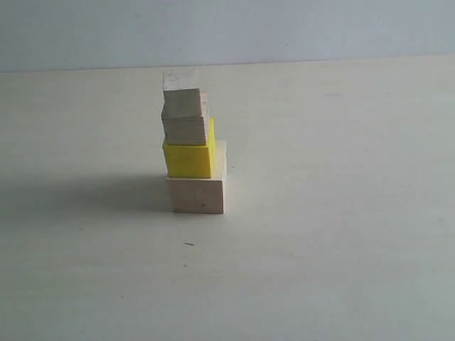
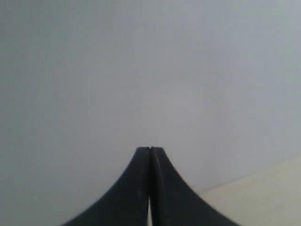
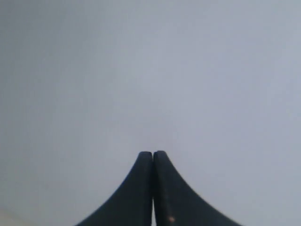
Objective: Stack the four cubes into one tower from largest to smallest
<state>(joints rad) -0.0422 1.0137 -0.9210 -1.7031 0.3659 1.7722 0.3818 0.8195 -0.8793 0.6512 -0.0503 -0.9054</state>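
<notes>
In the exterior view the tower (image 1: 190,142) stands on the table, left of the middle. Its base is the large pale wood cube (image 1: 197,193). On that sits the bright yellow cube (image 1: 189,159), then the small wood cube (image 1: 185,128), and the tiny wood cube (image 1: 181,90) on top. The upper cubes sit slightly toward the left of the base. Neither gripper shows in the exterior view. My left gripper (image 2: 150,149) is shut with nothing in it, facing the grey wall. The right gripper (image 3: 153,153) is shut and empty too, also facing the wall.
The pale table (image 1: 341,227) stretches around the tower, with a grey wall (image 1: 298,28) behind it. A corner of the table (image 2: 268,197) shows in the left wrist view. The tower's shadow (image 1: 85,195) falls to the left.
</notes>
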